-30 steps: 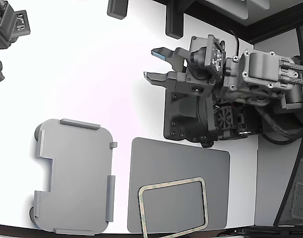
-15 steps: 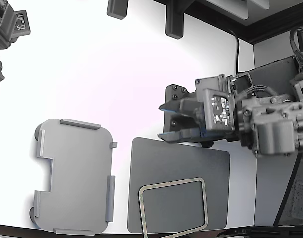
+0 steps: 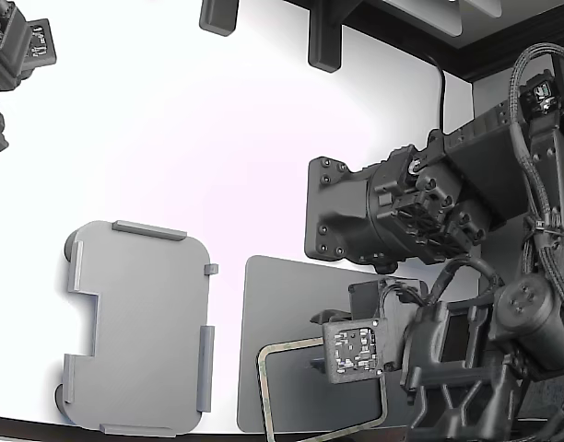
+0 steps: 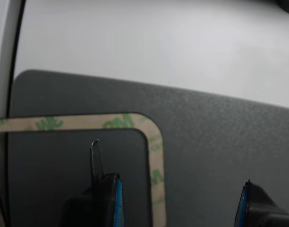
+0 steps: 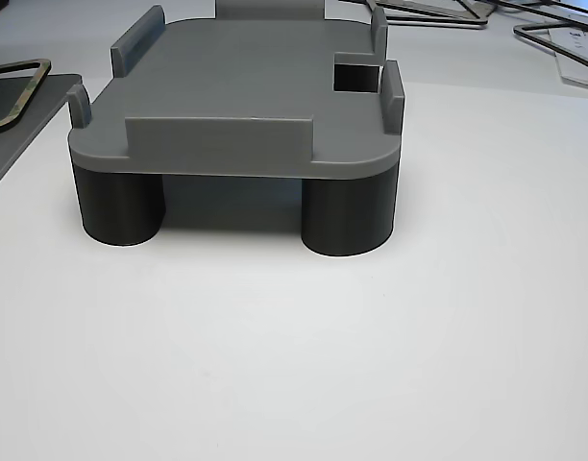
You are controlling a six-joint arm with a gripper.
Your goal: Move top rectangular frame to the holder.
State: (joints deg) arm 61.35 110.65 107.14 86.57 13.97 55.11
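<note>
While spread wide, tool: holds nothing, fingers straddling one long side of the frame, above the mat.
Top rectangular frame: thin beige outline, green mottling, flat on dark grey mat.
Holder: beside mat, on white worktop.

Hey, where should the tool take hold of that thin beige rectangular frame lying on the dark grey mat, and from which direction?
Probably the thin beige rectangular frame's long straight side, from above. It lies flat on the dark grey mat, so only a narrow strip can be pinched, one finger in the open centre and one outside. The tool is open and straddles that side in the wrist view; the thin blade could slip under the edge.
</note>
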